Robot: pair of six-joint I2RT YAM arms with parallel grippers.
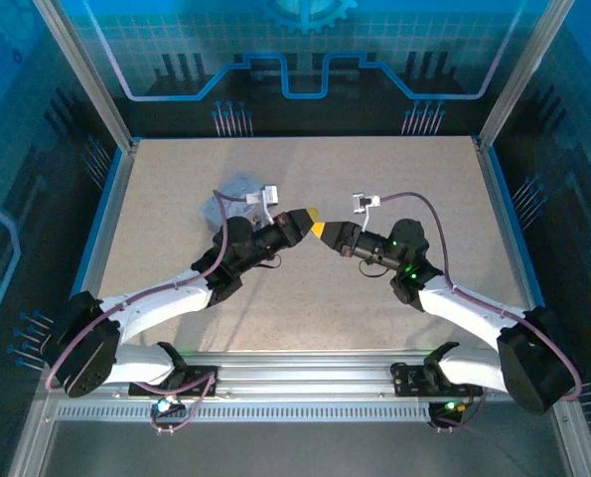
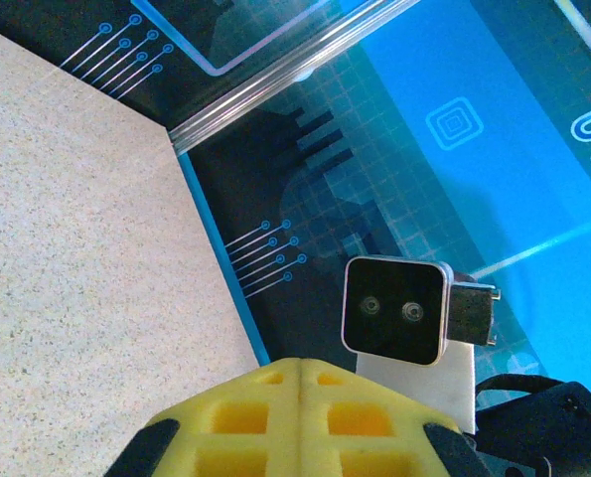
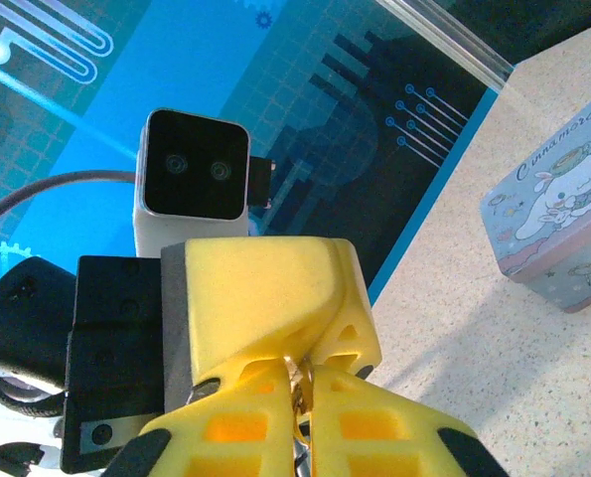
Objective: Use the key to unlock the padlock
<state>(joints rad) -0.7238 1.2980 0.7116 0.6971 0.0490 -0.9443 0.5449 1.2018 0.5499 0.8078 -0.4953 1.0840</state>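
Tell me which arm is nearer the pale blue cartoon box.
Left. The left arm passes right beside the box, which sits just behind its wrist; the left pincer points away toward the middle. The right pincer meets it there, tip to tip, farther from the box.

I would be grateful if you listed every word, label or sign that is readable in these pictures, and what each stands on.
"Cinnamoro…": cursive along the lid of the pale blue cartoon box; the ending is too blurred to read.
Looping outlined lines on the blue wall panel, at the right edge of the left wrist view: a circuit-like pattern, no words.
Gear sign on the back wall: a symbol, no words.
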